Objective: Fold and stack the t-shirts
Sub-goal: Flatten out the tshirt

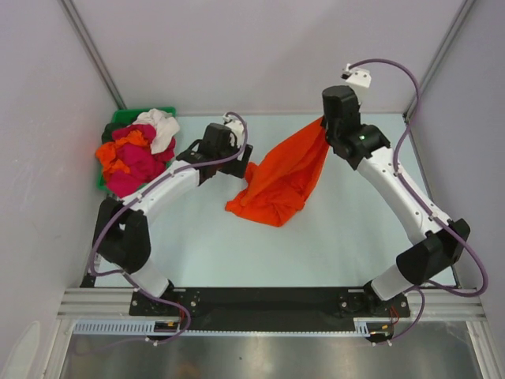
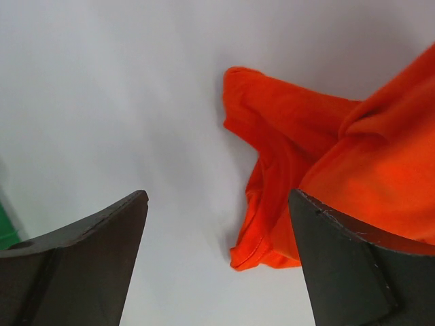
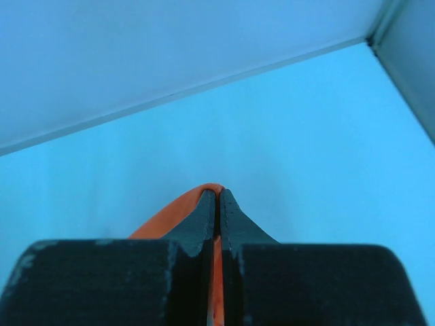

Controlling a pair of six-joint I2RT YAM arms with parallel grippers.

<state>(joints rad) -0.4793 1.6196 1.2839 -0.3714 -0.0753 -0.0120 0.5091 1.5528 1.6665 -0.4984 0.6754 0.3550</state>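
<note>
While shirts (image 1: 136,154) fill the green bin (image 1: 120,117), right fingers (image 3: 197,234) clamp the orange t-shirt (image 1: 280,178) (left fingers (image 2: 88,251) gape).

Top external view: high behind the arm bases (image 1: 154,298), looking down on the whole table (image 1: 237,253). Left wrist view: close, past the left hand (image 2: 217,197) onto the table. Right wrist view: very close, along the right hand (image 3: 218,193) toward the back wall (image 3: 170,54). All share the orange t-shirt (image 1: 280,178).
</note>
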